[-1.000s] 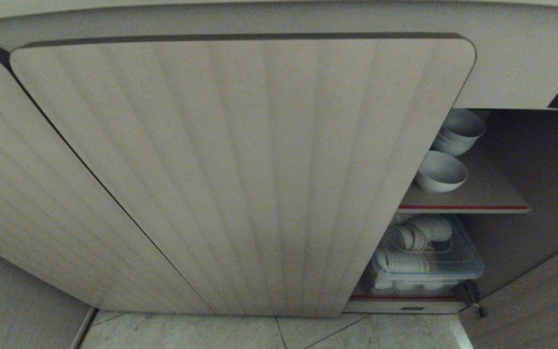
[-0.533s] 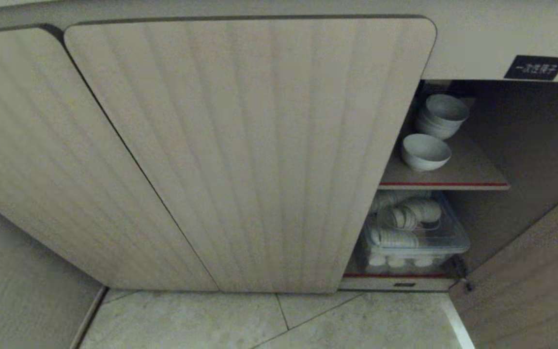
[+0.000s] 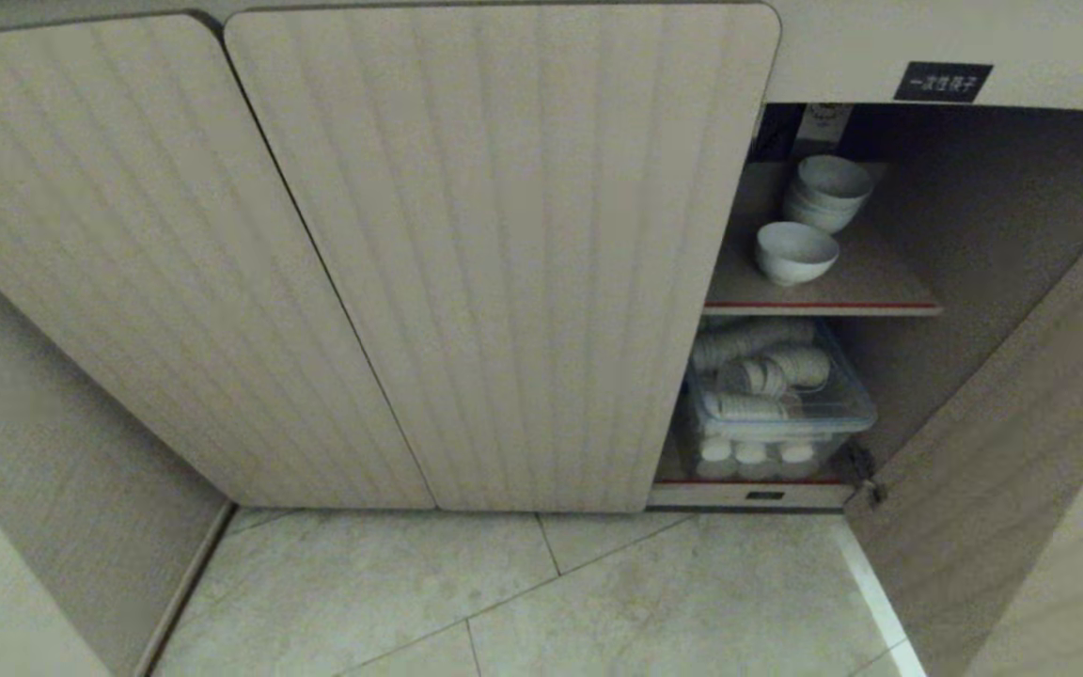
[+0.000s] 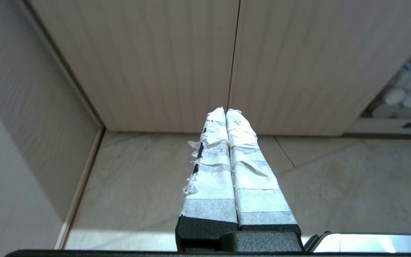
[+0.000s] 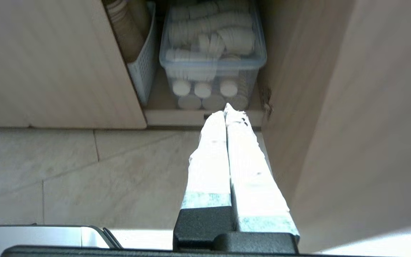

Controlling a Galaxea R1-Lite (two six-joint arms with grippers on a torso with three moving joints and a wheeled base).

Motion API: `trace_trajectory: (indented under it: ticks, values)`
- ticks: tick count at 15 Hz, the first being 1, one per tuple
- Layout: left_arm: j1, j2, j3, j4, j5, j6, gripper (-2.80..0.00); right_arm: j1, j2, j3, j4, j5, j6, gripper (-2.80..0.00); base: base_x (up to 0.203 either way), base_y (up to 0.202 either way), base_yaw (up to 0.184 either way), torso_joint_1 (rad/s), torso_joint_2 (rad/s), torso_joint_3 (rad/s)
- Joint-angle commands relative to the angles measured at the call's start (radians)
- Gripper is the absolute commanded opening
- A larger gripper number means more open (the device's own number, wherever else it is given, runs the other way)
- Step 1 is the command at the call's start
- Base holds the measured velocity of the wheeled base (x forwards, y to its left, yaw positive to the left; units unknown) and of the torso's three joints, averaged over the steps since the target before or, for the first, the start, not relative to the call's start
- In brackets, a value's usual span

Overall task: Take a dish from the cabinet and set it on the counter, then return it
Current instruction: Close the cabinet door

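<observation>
Camera pulled back; dish point(image 3: 794, 252) small, white, round, upright on shelf point(image 3: 866, 282).

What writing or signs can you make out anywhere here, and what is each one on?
Small black label with white characters, on the cabinet face above the open compartment: too blurred to read.
Small dark tag on the cabinet's bottom edge below the clear plastic bin: too small to read.
White package at the back of the upper shelf: printed marks too small to read.

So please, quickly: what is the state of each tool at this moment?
Left tool: closed, holding nothing, above the floor.
Right tool: closed, holding nothing, before the open cabinet.
</observation>
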Motion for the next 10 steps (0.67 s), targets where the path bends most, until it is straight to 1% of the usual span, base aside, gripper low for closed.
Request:
trace_trajectory:
  ticks: [1, 8, 9, 10]
  values:
    - [0.000, 0.000, 0.000, 0.000, 0.000, 0.000, -2.80, 0.000, 0.001, 0.000, 0.000, 0.000, -0.001, -2.80, -0.191, 0.000, 0.001, 0.002, 0.00, 0.002]
    - [0.000, 0.000, 0.000, 0.000, 0.000, 0.000, -2.80, -0.001, 0.001, 0.000, 0.000, 0.000, -0.001, -2.80, -0.194, 0.000, 0.000, 0.003, 0.00, 0.002]
    - [0.000, 0.000, 0.000, 0.000, 0.000, 0.000, -2.80, 0.000, 0.001, 0.000, 0.000, 0.000, -0.001, -2.80, -0.149, 0.000, -0.001, -0.001, 0.00, 0.000]
    - [0.000, 0.000, 0.000, -0.001, 0.000, 0.000, -2.80, 0.000, 0.001, 0.000, 0.000, 0.000, -0.001, -2.80, -0.063, 0.000, 0.001, 0.002, 0.00, 0.002]
